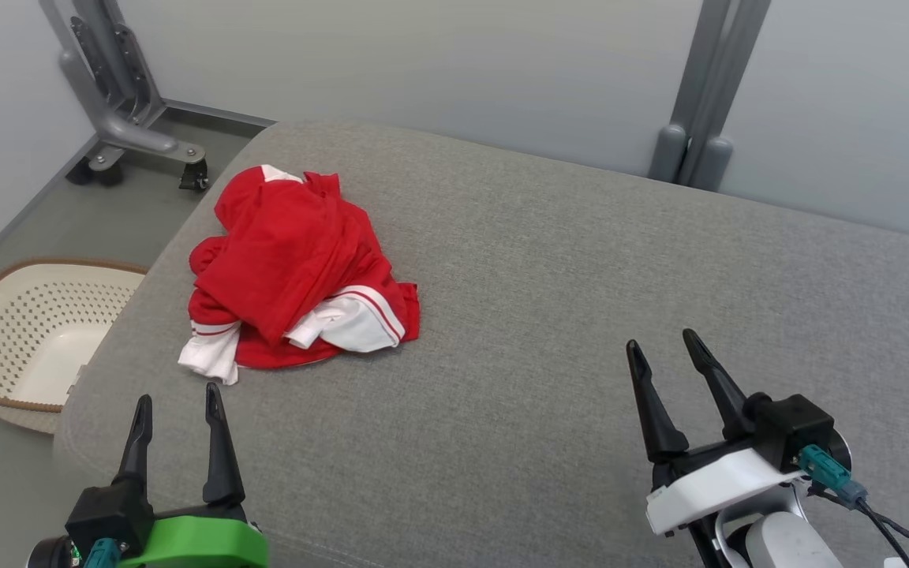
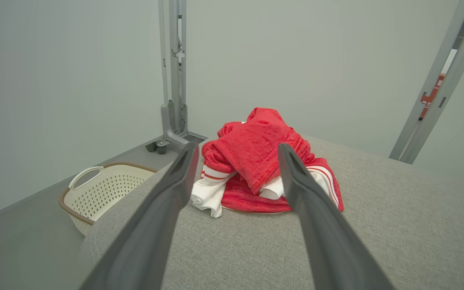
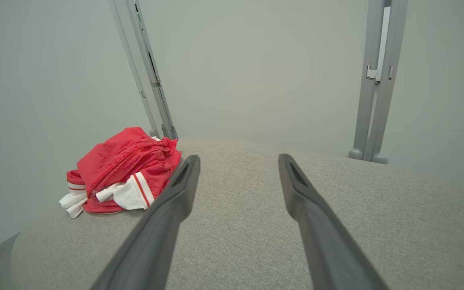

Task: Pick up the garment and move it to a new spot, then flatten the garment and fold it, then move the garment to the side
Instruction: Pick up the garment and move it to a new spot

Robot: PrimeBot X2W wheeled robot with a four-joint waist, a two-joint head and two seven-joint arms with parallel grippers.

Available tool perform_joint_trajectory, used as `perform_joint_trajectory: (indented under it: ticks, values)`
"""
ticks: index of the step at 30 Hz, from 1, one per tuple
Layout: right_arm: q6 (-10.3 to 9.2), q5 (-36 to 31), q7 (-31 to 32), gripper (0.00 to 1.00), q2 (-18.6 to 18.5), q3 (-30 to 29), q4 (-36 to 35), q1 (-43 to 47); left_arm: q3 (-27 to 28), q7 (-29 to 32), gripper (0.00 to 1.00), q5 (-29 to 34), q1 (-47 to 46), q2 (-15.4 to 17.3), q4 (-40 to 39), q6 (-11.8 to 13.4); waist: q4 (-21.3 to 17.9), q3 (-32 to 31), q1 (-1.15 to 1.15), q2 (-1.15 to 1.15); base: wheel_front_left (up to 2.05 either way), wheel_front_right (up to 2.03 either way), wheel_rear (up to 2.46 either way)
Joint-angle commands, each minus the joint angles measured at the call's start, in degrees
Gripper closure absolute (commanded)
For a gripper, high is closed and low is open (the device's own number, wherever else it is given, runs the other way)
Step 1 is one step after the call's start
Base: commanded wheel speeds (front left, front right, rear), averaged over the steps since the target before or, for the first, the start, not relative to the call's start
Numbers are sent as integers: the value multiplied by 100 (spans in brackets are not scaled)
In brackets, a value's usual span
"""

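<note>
As it slumps, red-white garment (image 1: 297,260), maybe shorts; left hand (image 1: 178,393), right hand (image 1: 661,339) wide.

basket (image 1: 36,323), left of garment (image 1: 289,260): cushion (image 1: 541,315) edge hides its garment-side wall from you | garment: bunched, you cannot tell its shape

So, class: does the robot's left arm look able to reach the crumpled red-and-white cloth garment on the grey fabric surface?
Probably yes. The open left gripper points at the crumpled red-and-white garment, and only bare grey fabric surface lies between them.
</note>
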Motion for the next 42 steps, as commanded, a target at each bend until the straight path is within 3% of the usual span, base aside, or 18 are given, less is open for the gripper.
perform_joint_trajectory:
  ticks: [1, 16, 22, 26, 33, 42]
  values:
    - [1, -108, -18, 0, -13, 46, -28, 24, 27, -4, 0, 45, 76, 13, -31, -40, 247, -44, 0, 0, 0, 0, 0]
    - [1, -126, -18, 0, -16, 80, -90, -87, 249, -4, 0, -43, -73, 14, -159, -11, 150, 167, 0, 0, 0, 0, 0]
    - [1, -293, -18, 0, -17, -92, -130, -245, 383, -5, 0, 165, -372, 13, 87, 22, -87, 530, 0, 0, 0, 0, 0]
    - [1, -642, -18, 0, -15, -266, -238, -432, 519, -4, 0, -17, -768, 14, 335, -9, -240, 960, 0, 0, 0, 0, 0]
    - [1, -1096, -18, 0, -109, -518, -473, -740, 544, 35, 0, 39, -1942, 222, 1430, -371, -449, 1721, 0, 0, 0, 0, 0]
    - [1, -1125, -18, 0, -200, -591, -624, -965, 362, 816, 0, -17, -3679, 863, 2838, -749, -752, 2364, 0, 0, 0, 0, 0]
